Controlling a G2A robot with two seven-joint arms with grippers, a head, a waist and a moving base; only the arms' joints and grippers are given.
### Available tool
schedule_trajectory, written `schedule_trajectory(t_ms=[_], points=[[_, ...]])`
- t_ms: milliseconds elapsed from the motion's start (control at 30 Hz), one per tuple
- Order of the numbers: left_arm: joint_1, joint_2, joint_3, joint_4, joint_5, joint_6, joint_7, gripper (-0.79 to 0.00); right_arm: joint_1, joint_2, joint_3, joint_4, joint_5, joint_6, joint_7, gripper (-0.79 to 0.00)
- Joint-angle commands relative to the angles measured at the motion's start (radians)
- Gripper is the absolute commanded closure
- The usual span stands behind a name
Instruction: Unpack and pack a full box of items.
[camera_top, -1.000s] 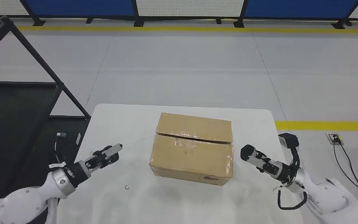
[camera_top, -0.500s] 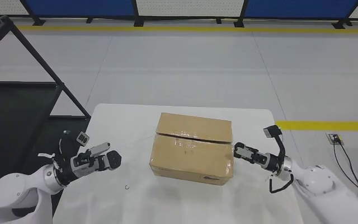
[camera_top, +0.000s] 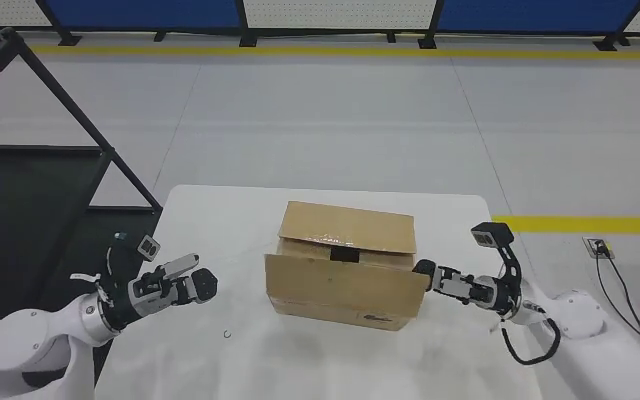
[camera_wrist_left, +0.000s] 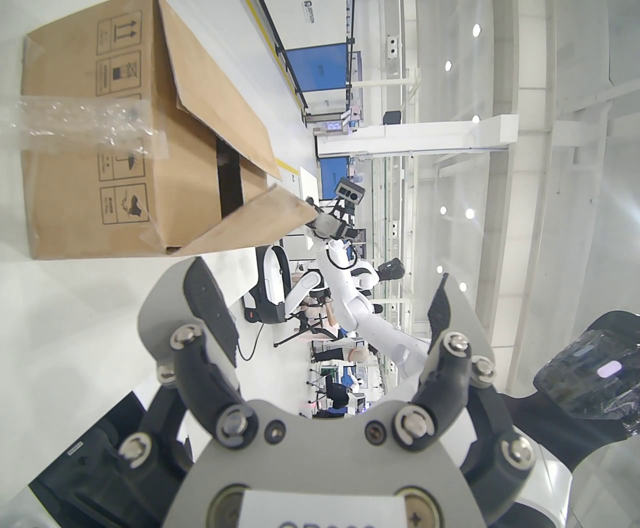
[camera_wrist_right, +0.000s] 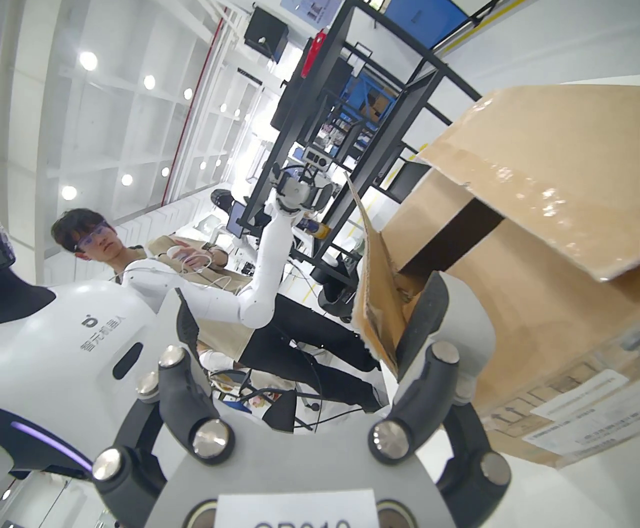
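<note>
A brown cardboard box (camera_top: 340, 285) sits at the middle of a white table (camera_top: 220, 210), and its near top flap (camera_wrist_right: 375, 295) is lifted so a dark gap shows between the two flaps (clear tape (camera_wrist_left: 75, 120) clings to one end). The right gripper (camera_top: 425, 273) is at the box's right end, spread wide, with one finger (camera_wrist_right: 425, 320) touching the raised flap's corner. The left gripper (camera_top: 205, 283) hangs over the table left of the box, well apart from it, also spread and holding nothing.
</note>
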Motion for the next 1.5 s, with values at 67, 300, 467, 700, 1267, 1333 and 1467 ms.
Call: schedule_trajectory(t_ms=[67, 300, 467, 700, 1267, 1333, 1467], points=[[0.012, 0.0, 0.013, -0.011, -0.01, -0.005, 0.031, -0.785, -0.078, 0.022, 0.032, -0.111, -0.04, 0.009, 0.006, -0.785], [0.035, 0.01, 0.074, -0.05, 0.002, -0.041, 0.039, -0.785, -0.222, 0.068, 0.073, -0.228, -0.16, -0.037, -0.04, -0.785], [0.045, 0.017, 0.133, -0.056, 0.017, -0.043, 0.039, -0.785, -0.281, 0.094, 0.073, -0.248, -0.206, -0.087, -0.09, -0.785], [0.068, 0.025, 0.218, -0.063, 0.065, -0.061, 0.064, -0.785, -0.293, 0.112, 0.019, -0.21, -0.198, -0.123, -0.126, -0.785], [0.076, 0.039, 0.291, -0.036, 0.134, -0.073, 0.113, -0.785, -0.17, 0.094, -0.094, -0.141, 0.054, -0.134, -0.137, -0.785], [0.076, 0.039, 0.291, -0.036, 0.134, -0.073, 0.113, -0.785, -0.158, 0.09, -0.085, -0.131, 0.182, -0.08, -0.118, -0.785], [0.076, 0.039, 0.291, -0.036, 0.134, -0.073, 0.113, -0.785, -0.145, 0.089, -0.077, -0.119, 0.231, -0.03, -0.115, -0.785]])
